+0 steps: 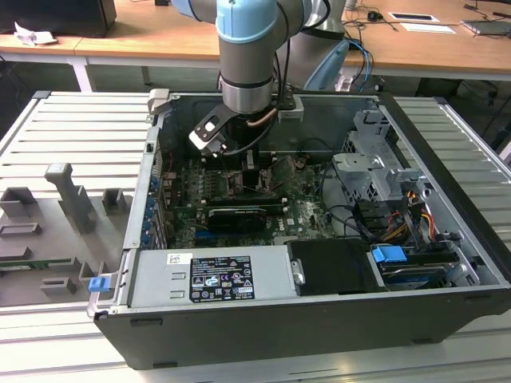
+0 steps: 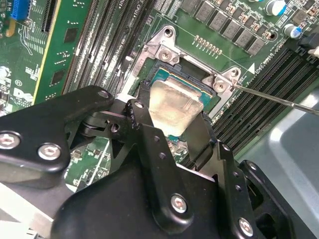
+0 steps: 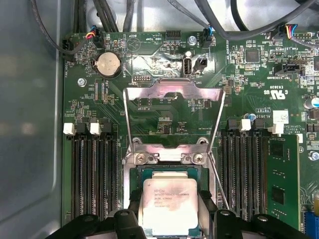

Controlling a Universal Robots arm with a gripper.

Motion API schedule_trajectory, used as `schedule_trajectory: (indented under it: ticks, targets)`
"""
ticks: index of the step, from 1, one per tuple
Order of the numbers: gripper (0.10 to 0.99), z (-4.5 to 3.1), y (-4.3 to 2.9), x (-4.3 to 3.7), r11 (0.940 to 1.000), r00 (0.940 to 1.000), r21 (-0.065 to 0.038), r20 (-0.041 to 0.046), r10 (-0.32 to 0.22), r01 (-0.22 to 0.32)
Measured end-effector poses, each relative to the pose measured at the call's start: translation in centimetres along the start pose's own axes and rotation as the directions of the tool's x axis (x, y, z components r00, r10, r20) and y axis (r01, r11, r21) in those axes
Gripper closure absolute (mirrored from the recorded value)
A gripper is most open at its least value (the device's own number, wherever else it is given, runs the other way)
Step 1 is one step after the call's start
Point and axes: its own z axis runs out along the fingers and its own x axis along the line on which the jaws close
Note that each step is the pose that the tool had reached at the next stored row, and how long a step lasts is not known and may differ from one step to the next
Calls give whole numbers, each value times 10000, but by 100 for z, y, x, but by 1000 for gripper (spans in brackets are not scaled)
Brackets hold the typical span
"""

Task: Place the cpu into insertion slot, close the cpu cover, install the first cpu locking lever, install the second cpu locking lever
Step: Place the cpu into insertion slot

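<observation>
gripper (image 2: 172, 124) fingers pinch the cpu (image 3: 169, 201) by opposite edges | cpu square at insertion slot (image 3: 164, 171) | cpu cover (image 3: 172, 92) swung open | memory slots (image 3: 92, 169) close either side

We log the cpu (image 3: 169, 203), pale face up, directly over the insertion slot (image 3: 149, 174). The gripper (image 3: 169, 214) clamps it, with a black finger (image 3: 206, 204) touching each of two opposite edges. Whether it is fully seated we cannot tell. The cpu cover (image 3: 172, 93) stands lifted back on the side of the slot away from the gripper. Black memory slots (image 3: 92, 174) flank the socket on both sides. A coin battery (image 3: 108, 63) lies beyond the cover on the green motherboard (image 3: 249, 99).
</observation>
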Motion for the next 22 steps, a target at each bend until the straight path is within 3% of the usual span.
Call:
schedule_trajectory:
  ticks: [2, 3, 8, 15, 19, 22]
  targets:
    - [545, 0, 0, 0, 10000, 10000, 2, 0, 0, 0]
    - [482, 0, 0, 0, 10000, 10000, 2, 0, 0, 0]
    - [482, -12, 1, 4, 10000, 10000, 3, 1, -1, 1]
    - [498, -139, 9, 5, 10000, 10000, 2, 14, 0, 0]
    - [745, -177, 13, 5, 10000, 10000, 4, 70, -6, 6]
    - [925, -192, 16, 5, 10000, 9998, 7, 200, -14, 13]
